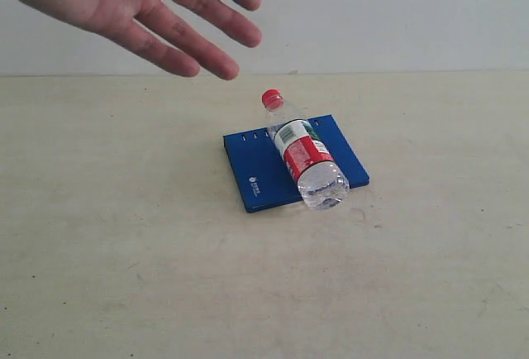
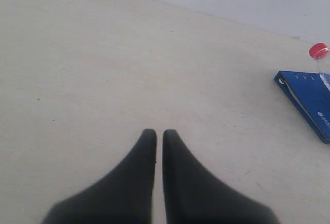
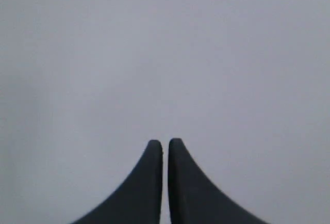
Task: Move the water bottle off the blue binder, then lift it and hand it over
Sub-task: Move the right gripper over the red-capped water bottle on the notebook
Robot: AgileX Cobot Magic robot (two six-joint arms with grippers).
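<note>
- The bench (image 1: pixel 124 276) filled most of my exterior view, pale and bare apart from the binder and bottle near its middle.
- A person's open hand (image 1: pixel 140 3) hung above the far left of the bench, palm toward the camera and fingers spread, well apart from the bottle.
- The blue binder (image 1: pixel 256 165) lay flat and shut on the bench.
- The water bottle (image 1: pixel 307 160) lay on its side across the binder. Its long axis ran from far to near, and its clear base stuck out past the binder's near edge.
- I couldn't tell whether the bottle held any water; its body just looked clear.
- The left claw (image 2: pixel 155 133) was closed on nothing, with only a thin slit between its fingers. It was low over bare bench, and the binder and bottle were off to one side ahead of it, well apart.
- The right claw (image 3: pixel 165 142) was likewise closed and empty. Its camera showed only blank grey, but the right arm was the one moving in to reach the bottle.
- The red cap (image 1: pixel 272 98) pointed away, just beyond the binder's far edge, on the side where the hand hung.
</note>
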